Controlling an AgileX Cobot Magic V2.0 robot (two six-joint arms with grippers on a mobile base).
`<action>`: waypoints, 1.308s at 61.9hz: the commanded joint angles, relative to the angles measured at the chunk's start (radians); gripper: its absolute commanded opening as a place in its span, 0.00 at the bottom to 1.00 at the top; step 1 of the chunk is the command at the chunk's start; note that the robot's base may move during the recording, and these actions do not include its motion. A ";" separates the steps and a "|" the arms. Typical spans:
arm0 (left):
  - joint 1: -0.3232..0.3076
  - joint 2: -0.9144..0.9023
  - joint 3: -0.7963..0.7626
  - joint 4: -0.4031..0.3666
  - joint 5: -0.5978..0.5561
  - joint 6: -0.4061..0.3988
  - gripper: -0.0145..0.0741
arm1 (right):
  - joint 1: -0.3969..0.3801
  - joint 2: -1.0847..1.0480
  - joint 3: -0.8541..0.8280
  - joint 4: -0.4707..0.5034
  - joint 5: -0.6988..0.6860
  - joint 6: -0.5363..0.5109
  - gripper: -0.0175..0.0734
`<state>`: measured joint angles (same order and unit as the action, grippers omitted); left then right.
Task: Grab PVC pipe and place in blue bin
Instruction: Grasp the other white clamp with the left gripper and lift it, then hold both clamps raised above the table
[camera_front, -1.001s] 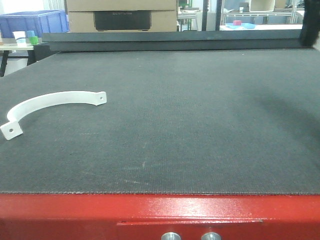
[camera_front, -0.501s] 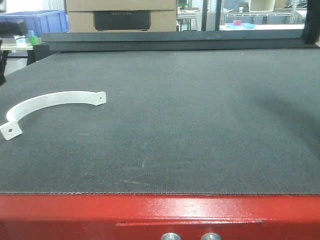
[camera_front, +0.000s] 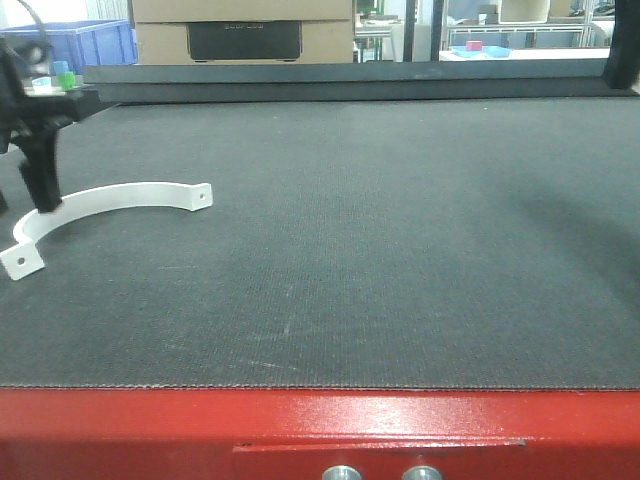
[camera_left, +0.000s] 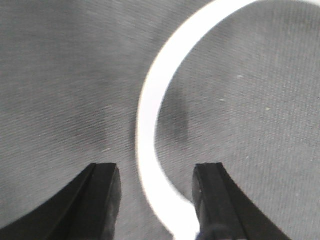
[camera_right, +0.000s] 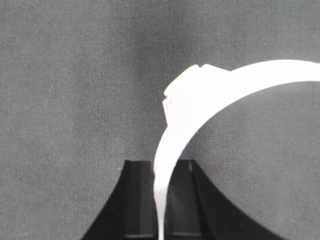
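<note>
Open mat (camera_front: 400, 230) right of PVC pipe (camera_front: 120, 195) (left gripper (camera_left: 156, 170) astride its bend)

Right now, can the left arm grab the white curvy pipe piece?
Probably yes. The left tool is open with a finger on each side of the pipe piece, and nothing sits between.

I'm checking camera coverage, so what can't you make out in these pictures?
Left end effector: front view, partly cut off by left edge.
Blue bin: front view, far, partly behind left arm; inside unseen.
Clamp: left wrist view, blurred, ends out of frame.
Right end effector: missing from front view; its held clamp runs off the right wrist frame.
</note>
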<state>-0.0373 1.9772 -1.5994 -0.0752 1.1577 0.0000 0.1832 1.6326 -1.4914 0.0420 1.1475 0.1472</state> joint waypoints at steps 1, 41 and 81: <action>-0.007 0.021 -0.011 0.002 -0.009 -0.008 0.46 | 0.000 -0.010 -0.007 -0.005 0.006 -0.008 0.01; -0.005 0.067 -0.011 0.030 -0.023 -0.043 0.18 | 0.000 -0.010 -0.007 -0.005 0.004 -0.008 0.01; -0.005 -0.180 -0.081 0.033 0.063 -0.043 0.04 | 0.000 -0.110 -0.007 -0.005 -0.060 -0.008 0.01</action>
<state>-0.0418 1.8795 -1.6655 -0.0394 1.2137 -0.0401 0.1832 1.5702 -1.4914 0.0440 1.1215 0.1472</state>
